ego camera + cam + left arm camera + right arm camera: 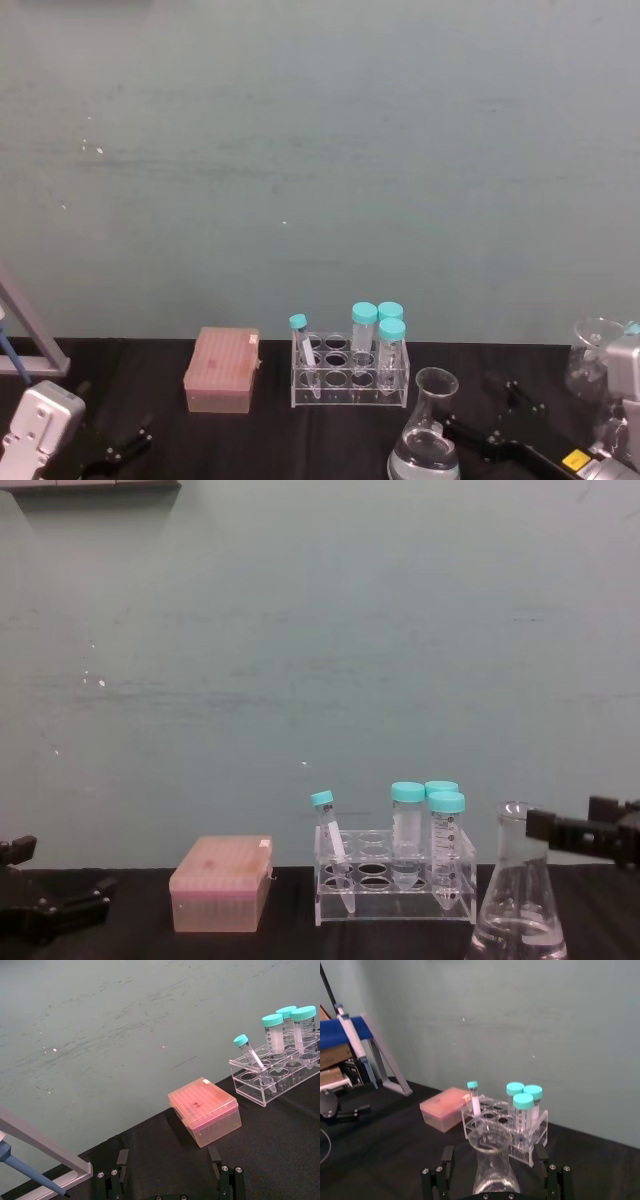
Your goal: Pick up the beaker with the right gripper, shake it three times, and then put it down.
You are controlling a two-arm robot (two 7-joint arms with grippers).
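Conical flask: clear glass with white marks. It stands upright on the black table at the near right, in front of the tube rack's right end. A little clear liquid lies in its wide base.
Right pincer: reaches in from the right at the height of the flask's neck, with its jaws spread apart and gripping nothing. In its wrist view the flask stands between the two jaws with a gap on either side. From the head, the nearer jaw tip lies just beside the neck, and whether it touches cannot be told.
Left pincer: low over the table's near left, jaws spread and empty, well apart from the flask.
Tube rack: clear plastic, mid-table.
Teal-capped tubes: four stand in the rack, three wide ones upright at its right end and one thin one tilted at its left.
Tip box: pink, translucent, lid shut, near the rack on its left.
Second glass vessel: at the far right, partly hidden by the right arm.
Pipette stand: at the left edge, carrying a blue pipette.
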